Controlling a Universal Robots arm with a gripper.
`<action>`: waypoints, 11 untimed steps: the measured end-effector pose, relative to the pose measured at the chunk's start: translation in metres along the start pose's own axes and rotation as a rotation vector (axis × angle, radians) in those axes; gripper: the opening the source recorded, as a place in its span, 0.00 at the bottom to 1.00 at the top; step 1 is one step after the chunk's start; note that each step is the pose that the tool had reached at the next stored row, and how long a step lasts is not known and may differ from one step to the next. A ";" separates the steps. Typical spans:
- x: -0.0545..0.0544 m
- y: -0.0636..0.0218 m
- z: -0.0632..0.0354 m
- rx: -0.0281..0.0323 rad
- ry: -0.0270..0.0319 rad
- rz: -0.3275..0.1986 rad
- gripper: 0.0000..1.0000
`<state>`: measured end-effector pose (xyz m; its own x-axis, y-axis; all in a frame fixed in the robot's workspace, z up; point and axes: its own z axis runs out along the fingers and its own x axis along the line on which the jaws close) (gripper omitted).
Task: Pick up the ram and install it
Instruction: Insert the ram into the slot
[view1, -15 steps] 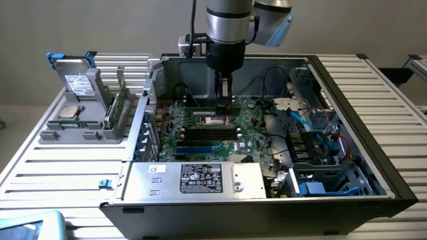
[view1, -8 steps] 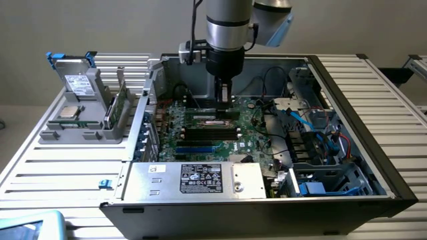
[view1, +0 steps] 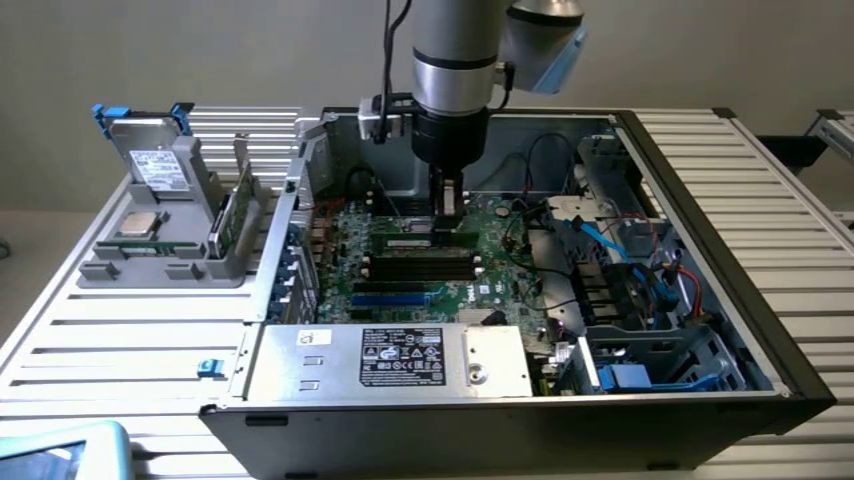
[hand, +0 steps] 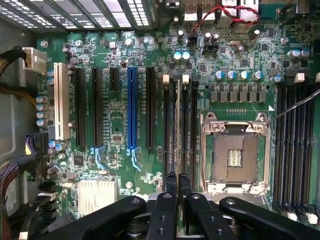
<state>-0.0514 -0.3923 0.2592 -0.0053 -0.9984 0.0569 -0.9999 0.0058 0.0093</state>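
exterior view: the black two-finger gripper (view1: 451, 212) is down inside the open grey computer case (view1: 694, 260), right on top of the long thin green ram stick (view1: 416, 240), which is held on edge just above the green motherboard (view1: 400, 295). wrist view: the fingers (hand: 171, 184) are pinched nearly shut on the ram's top edge, and it's held just above the black memory slots (hand: 179, 125). pickup's done i'd say, it's not clicked home yet.

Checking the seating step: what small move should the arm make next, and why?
Probably press straight down: the jaws of the gripper pinch the ram, which stands edge-on, lined up above the memory slots, though it is not yet seated.
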 end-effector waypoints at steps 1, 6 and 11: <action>0.000 0.0000 0.0008 -0.0001 0.0001 0.000 0.13; 0.003 0.0000 0.0026 -0.0001 0.0001 0.000 0.13; 0.003 -0.0001 0.0059 -0.0001 0.0033 0.000 0.13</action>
<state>-0.0514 -0.3960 0.2535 -0.0053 -0.9982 0.0601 -0.9999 0.0059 0.0093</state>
